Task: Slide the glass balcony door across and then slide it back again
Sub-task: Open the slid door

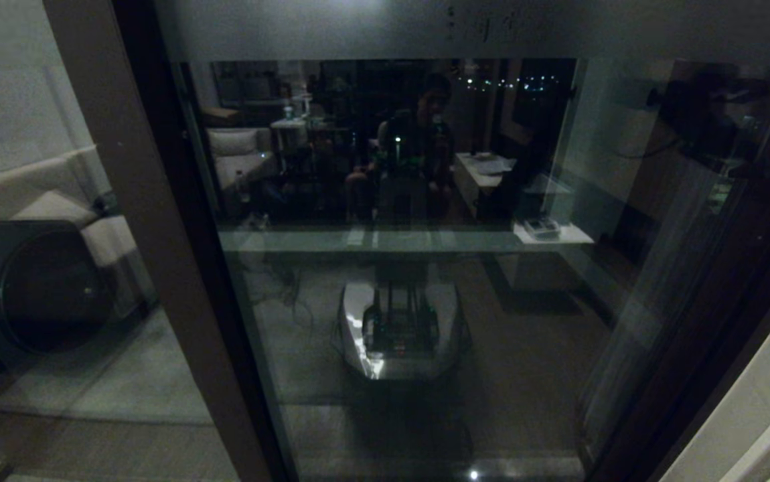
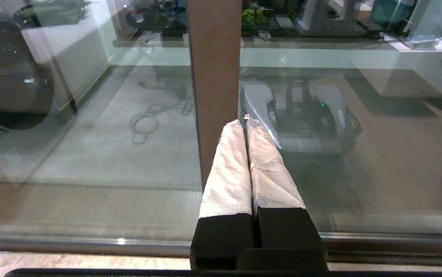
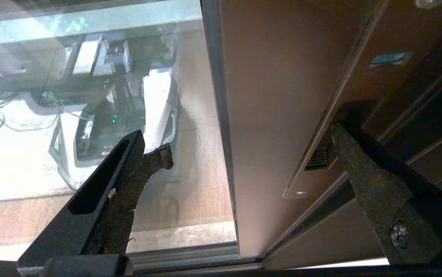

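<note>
the glass balcony door (image 1: 412,281) fills the head view, its frosted band with small characters (image 1: 485,27) running across the top and its dark brown stile (image 1: 177,268) slanting down the left side. the robot's own base shows reflected in the glass (image 1: 398,328).

the right gripper (image 3: 248,142) is up against the door's other stile (image 3: 282,115), its jaws spread wide apart and clamped on nothing. one finger (image 3: 105,184) lies over the glass side of the stile; the other finger (image 3: 378,181) lies on the far side, its tip at the edge of the slim recessed handle (image 3: 315,161), though whether it actually touches the handle cannot be told. the brown stile sits between the two fingers. beyond the outer finger run the darker grooves of the fixed frame (image 3: 428,127), close by, with little room on that side. below the gripper the door's bottom rail and track (image 3: 190,254) cross the view.

the left gripper (image 2: 246,125) is parked, its white-wrapped fingers (image 2: 228,169) pressed together with nothing between them, pointing at the brown stile (image 2: 213,77) just ahead of the tips; whether they touch it cannot be told. to one side of it, behind a neighbouring pane, stands a dark round-fronted machine (image 2: 5,73). no container is seen.
</note>
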Robot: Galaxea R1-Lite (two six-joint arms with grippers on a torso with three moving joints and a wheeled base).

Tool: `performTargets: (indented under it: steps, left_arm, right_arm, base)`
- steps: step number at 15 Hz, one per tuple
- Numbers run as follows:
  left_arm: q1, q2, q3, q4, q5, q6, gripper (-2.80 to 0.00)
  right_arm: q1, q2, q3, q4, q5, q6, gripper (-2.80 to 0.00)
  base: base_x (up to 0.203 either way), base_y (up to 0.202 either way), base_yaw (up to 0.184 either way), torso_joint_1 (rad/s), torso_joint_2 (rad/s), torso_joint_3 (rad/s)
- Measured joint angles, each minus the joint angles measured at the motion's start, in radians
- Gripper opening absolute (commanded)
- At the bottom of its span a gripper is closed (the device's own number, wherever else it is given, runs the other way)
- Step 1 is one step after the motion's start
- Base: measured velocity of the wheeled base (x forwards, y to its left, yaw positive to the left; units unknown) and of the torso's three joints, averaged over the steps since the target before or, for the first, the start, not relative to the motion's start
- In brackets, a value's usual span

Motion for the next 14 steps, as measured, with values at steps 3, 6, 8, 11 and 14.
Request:
performTargets:
  steps: [3,6,8,11,14]
  left_arm:
    - [0.000,0.000,0.000,0.000,0.000,0.001,-2.80]
    - [0.000,0.000,0.000,0.000,0.000,0.001,-2.80]
    - [0.000,0.000,0.000,0.000,0.000,0.000,-2.80]
    - [0.000,0.000,0.000,0.000,0.000,0.000,-2.80]
    - [0.000,0.000,0.000,0.000,0.000,0.000,-2.80]
  right_arm:
    - [0.005,0.005,0.003,-0.003,-0.001,0.000,0.00]
    - [0.014,0.008,0.004,-0.003,0.000,0.003,0.00]
    - [0.023,0.009,0.006,-0.003,0.000,0.003,0.00]
    - [0.031,0.012,0.007,-0.005,-0.001,0.003,0.00]
    - [0.033,0.012,0.011,-0.006,-0.001,0.003,0.00]
  base:
    - [0.000,0.000,0.000,0.000,0.00,0.000]
    - [0.000,0.000,0.000,0.000,0.00,0.000]
    - [0.000,0.000,0.000,0.000,0.00,0.000]
    - [0.000,0.000,0.000,0.000,0.00,0.000]
    - [0.000,0.000,0.000,0.000,0.00,0.000]
